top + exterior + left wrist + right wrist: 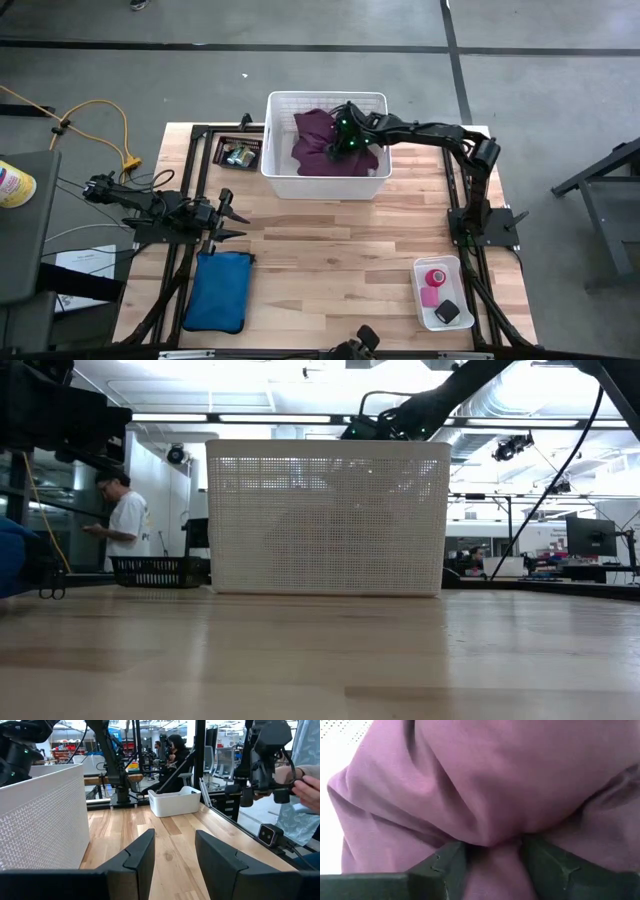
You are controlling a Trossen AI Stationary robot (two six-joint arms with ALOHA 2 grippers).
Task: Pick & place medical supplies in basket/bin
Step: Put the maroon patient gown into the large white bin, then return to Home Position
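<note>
Purple cloth (325, 150) is in the basket (377, 187) w/ right gripper (492, 857) part open at it, left gripper (175, 852) waits open; pink tape (436, 277) & black block (447, 312) left in tray (421, 303).

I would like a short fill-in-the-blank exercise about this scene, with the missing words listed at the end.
1. The purple cloth lies in the white ____.
2. The right tool is at the ____ cloth.
3. The pink tape roll sits in a small white ____.
4. The left tool is ____ and empty.

Missing words: basket; purple; tray; open
</note>
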